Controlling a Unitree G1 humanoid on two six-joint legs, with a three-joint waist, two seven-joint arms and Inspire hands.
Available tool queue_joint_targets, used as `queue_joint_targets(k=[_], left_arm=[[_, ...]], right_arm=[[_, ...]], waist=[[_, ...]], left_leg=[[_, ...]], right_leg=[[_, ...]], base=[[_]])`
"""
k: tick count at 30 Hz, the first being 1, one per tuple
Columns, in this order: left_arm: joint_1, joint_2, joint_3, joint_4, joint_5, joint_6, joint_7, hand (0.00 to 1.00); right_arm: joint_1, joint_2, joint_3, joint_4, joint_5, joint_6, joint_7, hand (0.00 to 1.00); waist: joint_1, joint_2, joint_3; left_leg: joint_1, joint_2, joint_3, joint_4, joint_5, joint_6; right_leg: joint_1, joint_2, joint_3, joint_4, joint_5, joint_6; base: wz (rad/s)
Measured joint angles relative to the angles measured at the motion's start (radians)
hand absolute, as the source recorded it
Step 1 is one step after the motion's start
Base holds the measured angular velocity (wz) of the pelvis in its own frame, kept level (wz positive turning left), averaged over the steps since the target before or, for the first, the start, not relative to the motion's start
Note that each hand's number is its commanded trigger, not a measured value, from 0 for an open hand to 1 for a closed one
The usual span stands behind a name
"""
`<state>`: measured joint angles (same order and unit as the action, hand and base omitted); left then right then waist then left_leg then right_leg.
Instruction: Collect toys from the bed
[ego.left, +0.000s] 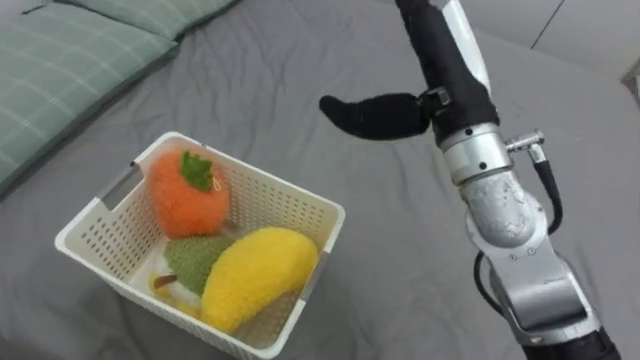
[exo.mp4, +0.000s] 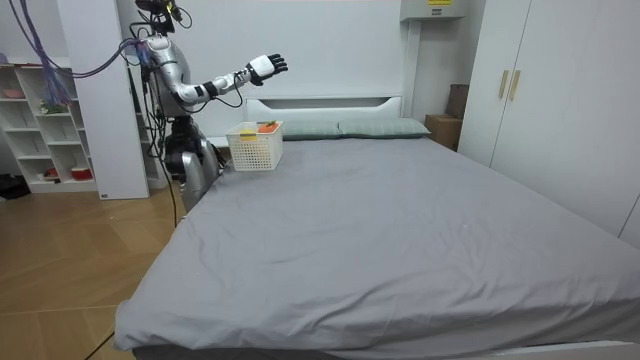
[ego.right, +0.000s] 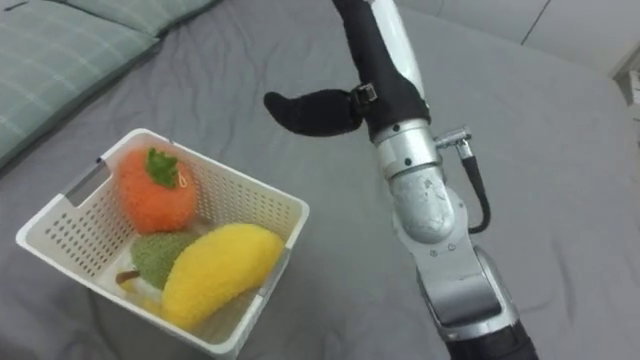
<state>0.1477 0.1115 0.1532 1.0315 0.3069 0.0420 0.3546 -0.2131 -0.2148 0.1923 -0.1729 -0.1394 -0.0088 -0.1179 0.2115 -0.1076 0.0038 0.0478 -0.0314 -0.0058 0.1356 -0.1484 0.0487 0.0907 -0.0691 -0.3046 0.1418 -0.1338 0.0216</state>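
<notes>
A white slotted basket (ego.left: 92, 218) sits on the grey bed (ego.left: 300, 90) near the pillows, also seen in the room view as the basket (exo.mp4: 255, 150). Inside lie an orange plush fruit with a green leaf (ego.left: 185, 195), a green plush toy (ego.left: 195, 260) and a yellow plush fruit (ego.left: 255, 275). My right hand (ego.left: 440, 60) is held up over the bed beyond the basket, empty, thumb spread to the left. In the room view this right hand (exo.mp4: 266, 67) is raised at shoulder height with straight fingers. I stand at the bed's side by its head.
Green checked pillows (ego.left: 60, 60) lie left of the basket at the headboard (exo.mp4: 320, 102). A white shelf unit (exo.mp4: 45, 125) stands behind me and wardrobes (exo.mp4: 540, 90) on the far side. The grey sheet stretches wide to the foot of the bed.
</notes>
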Motion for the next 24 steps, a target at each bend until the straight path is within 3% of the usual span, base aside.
queue_joint_targets(k=[4,9,13,19,24], left_arm=[[0.014,0.004,0.003,0.000,0.001,0.000,0.009,0.00],[0.046,0.000,0.020,-0.018,0.001,-0.001,0.030,0.00],[0.051,0.000,0.019,-0.019,-0.002,-0.001,0.031,0.00],[0.069,-0.007,0.022,-0.017,-0.021,0.002,0.057,0.00],[0.063,-0.010,0.020,-0.017,-0.043,0.008,0.065,0.00]], right_arm=[[0.069,-0.023,-0.088,0.003,0.028,-0.004,-0.043,0.00],[0.156,-0.024,-0.163,0.005,0.028,-0.012,-0.078,0.00],[0.180,-0.023,-0.214,0.083,0.027,-0.027,-0.128,0.00],[0.226,-0.023,-0.285,0.222,0.076,-0.037,-0.191,0.00],[0.273,-0.017,-0.337,0.366,0.137,-0.036,-0.282,0.00]], waist=[[-0.026,0.004,0.0027],[-0.072,0.010,0.0050],[-0.114,0.028,0.0080],[-0.163,0.038,-0.0005],[-0.194,0.045,-0.0027]], left_leg=[[0.017,0.004,0.030,-0.003,-0.001,0.002],[0.017,0.009,0.063,-0.005,-0.004,0.003],[0.018,0.012,0.080,-0.005,-0.006,0.004],[0.017,0.018,0.097,-0.005,-0.008,0.001],[0.019,0.020,0.110,-0.006,-0.008,0.000]], right_leg=[[-0.006,0.002,0.031,0.009,0.000,0.000],[-0.023,0.005,0.060,0.011,0.007,-0.002],[-0.027,0.010,0.085,0.011,0.009,-0.001],[-0.039,0.017,0.094,0.011,0.012,-0.005],[-0.042,0.020,0.111,0.011,0.013,-0.006]], base=[[-0.20],[-0.21],[-0.12],[-0.07],[-0.08]])
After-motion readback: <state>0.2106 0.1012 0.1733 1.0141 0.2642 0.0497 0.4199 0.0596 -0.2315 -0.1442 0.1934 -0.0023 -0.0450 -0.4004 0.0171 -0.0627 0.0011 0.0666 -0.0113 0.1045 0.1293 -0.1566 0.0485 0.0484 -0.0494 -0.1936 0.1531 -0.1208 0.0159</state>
